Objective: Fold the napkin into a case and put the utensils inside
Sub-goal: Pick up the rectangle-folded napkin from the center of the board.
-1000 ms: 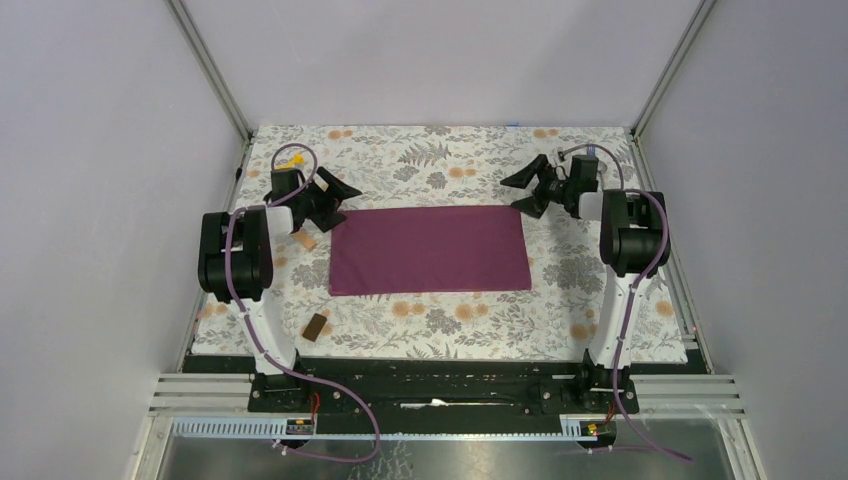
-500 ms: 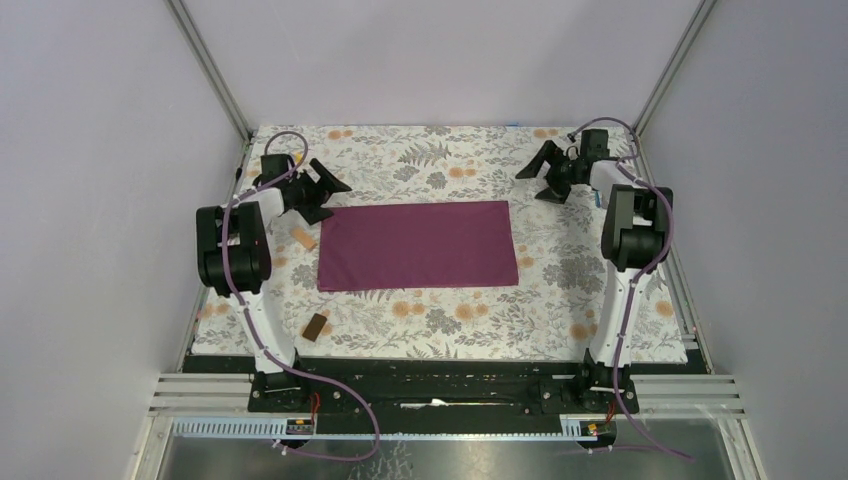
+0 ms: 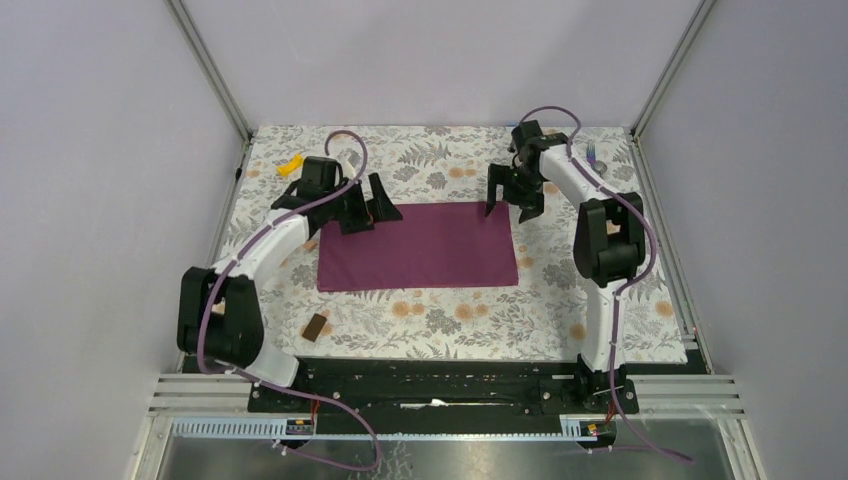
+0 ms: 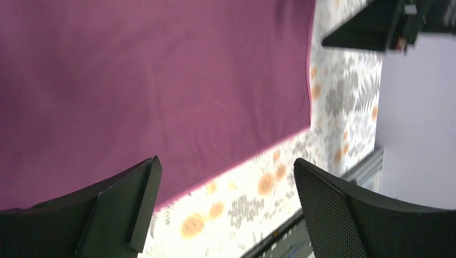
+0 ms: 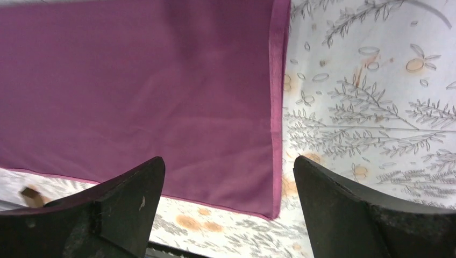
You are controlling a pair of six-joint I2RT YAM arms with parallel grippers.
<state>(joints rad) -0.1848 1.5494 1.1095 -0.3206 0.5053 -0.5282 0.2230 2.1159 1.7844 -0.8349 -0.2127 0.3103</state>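
Note:
The plum-magenta napkin (image 3: 418, 246) lies flat on the floral cloth as a wide rectangle, and it fills much of both wrist views (image 4: 134, 80) (image 5: 140, 91). My left gripper (image 3: 372, 210) hovers open over its far-left edge, nothing between the fingers (image 4: 226, 166). Open and empty too, my right gripper (image 3: 511, 203) hangs over the far-right corner (image 5: 228, 164). The utensils (image 3: 592, 153) show only as a bluish-purple fork head and a grey spoon bowl near the far right corner of the table.
A small yellow piece (image 3: 290, 163) lies at the far left. Near the front left, a brown block (image 3: 317, 326) is on the cloth, also glimpsed in the right wrist view (image 5: 30, 196). Grey walls and metal posts enclose the table.
Both arms have stayed near the napkin's far edge, and the left one has risen. The napkin slid slightly left early on. Both grippers have stayed open.

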